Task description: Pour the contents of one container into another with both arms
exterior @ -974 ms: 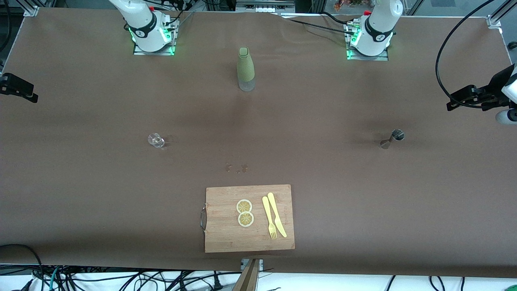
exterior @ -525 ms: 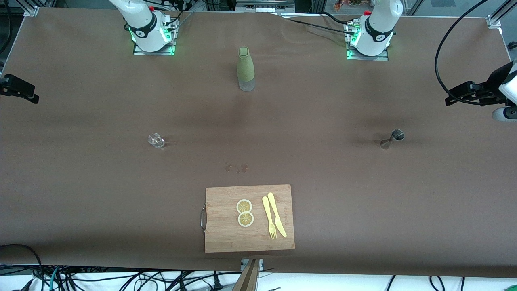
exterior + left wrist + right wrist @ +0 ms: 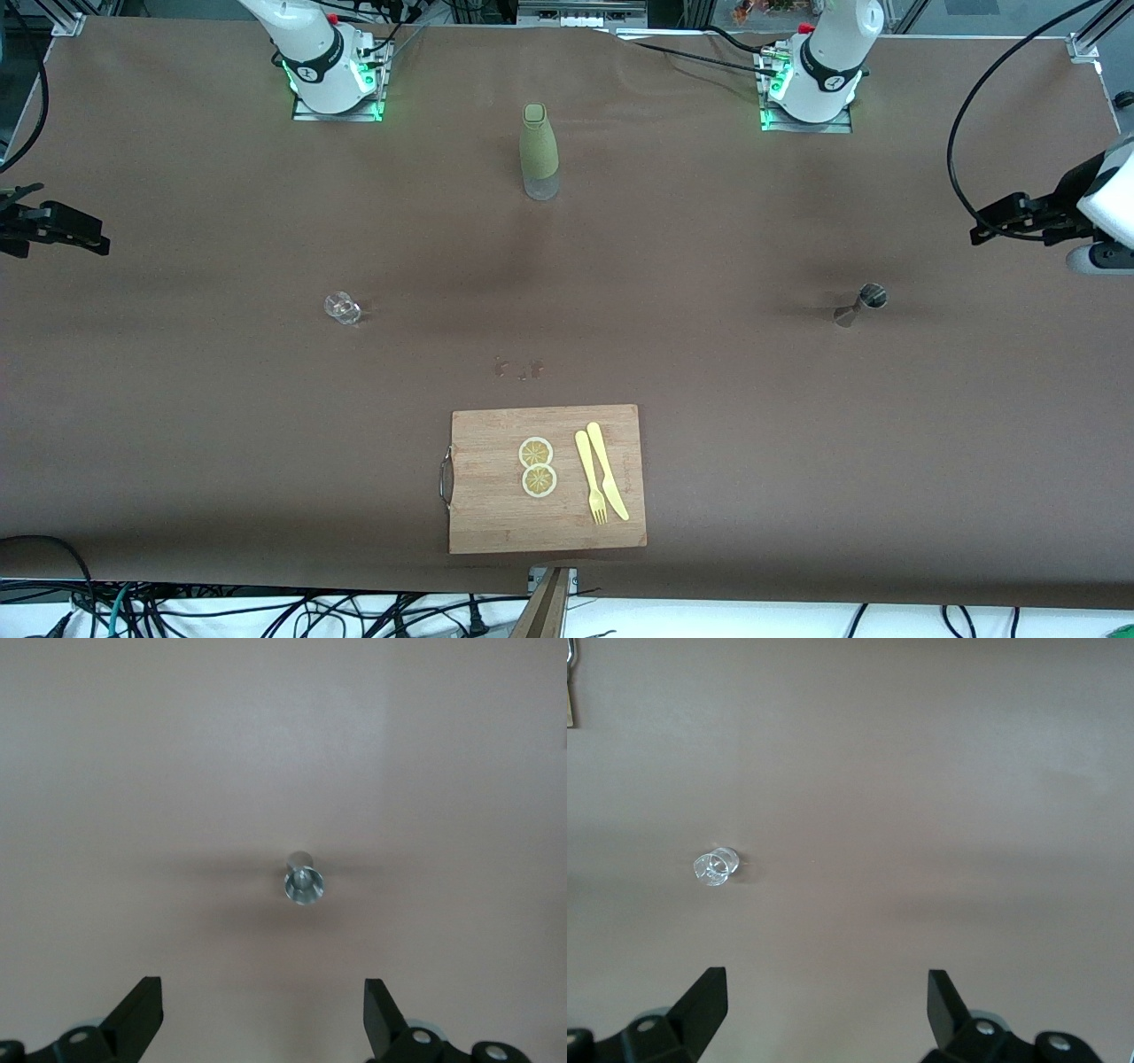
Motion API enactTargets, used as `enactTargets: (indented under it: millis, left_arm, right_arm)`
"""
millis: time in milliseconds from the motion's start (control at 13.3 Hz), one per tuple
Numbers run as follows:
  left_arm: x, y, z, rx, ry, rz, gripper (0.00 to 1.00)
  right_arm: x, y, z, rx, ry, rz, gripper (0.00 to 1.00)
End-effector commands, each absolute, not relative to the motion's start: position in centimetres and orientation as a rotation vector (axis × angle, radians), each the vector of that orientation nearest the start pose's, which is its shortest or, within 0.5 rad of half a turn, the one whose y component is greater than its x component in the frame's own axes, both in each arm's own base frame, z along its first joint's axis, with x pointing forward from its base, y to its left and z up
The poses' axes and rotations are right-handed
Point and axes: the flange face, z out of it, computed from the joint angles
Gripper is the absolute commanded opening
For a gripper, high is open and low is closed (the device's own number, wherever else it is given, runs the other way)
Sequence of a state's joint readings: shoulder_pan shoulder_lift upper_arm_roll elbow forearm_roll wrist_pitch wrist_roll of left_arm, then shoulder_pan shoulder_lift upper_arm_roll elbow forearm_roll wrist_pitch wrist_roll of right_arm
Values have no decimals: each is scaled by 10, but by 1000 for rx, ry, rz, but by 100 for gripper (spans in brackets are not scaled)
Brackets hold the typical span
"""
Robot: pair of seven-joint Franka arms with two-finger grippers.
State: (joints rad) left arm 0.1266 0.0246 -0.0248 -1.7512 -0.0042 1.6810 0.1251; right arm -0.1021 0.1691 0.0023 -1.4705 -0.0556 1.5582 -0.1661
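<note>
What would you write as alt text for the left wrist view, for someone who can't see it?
A small metal jigger stands alone on the plain brown table, seen from above. The left gripper is above the table with its two dark fingers spread wide apart at the edge of the picture, holding nothing.

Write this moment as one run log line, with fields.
left gripper: open, above jigger | right gripper: open, above table | poured: nothing
</note>
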Motion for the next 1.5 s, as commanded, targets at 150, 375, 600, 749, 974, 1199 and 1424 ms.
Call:
enactTargets:
  millis: [150, 375, 600, 749, 974, 1199, 1424]
  left_arm:
    - [552, 87, 504, -3148, 351, 129, 100]
    - [563, 111, 479, -3180, 627, 68, 100]
    - [568, 129, 457, -3196, 787, 34, 100]
    - [573, 141, 434, -3224, 903, 4, 100]
    - [579, 156, 397, -3230, 1132, -51, 100]
    - [581, 170, 360, -3268, 1331, -182, 100]
    - [577, 192, 310, -3253, 1583, -354, 100]
  right_arm:
    - [607, -67, 552, -3157, -99, 203, 100]
    - [609, -70, 531, -3137, -174, 277, 100]
    - [611, -82, 503, -3043, -438, 227, 100]
    - [612, -88, 481, -2946, -625, 149, 100]
    - [608, -99, 444, -2729, -852, 1, 99]
    - [601, -112, 398, -2528, -1080, -172, 99]
    - [593, -117, 341, -2318, -1216, -335, 99]
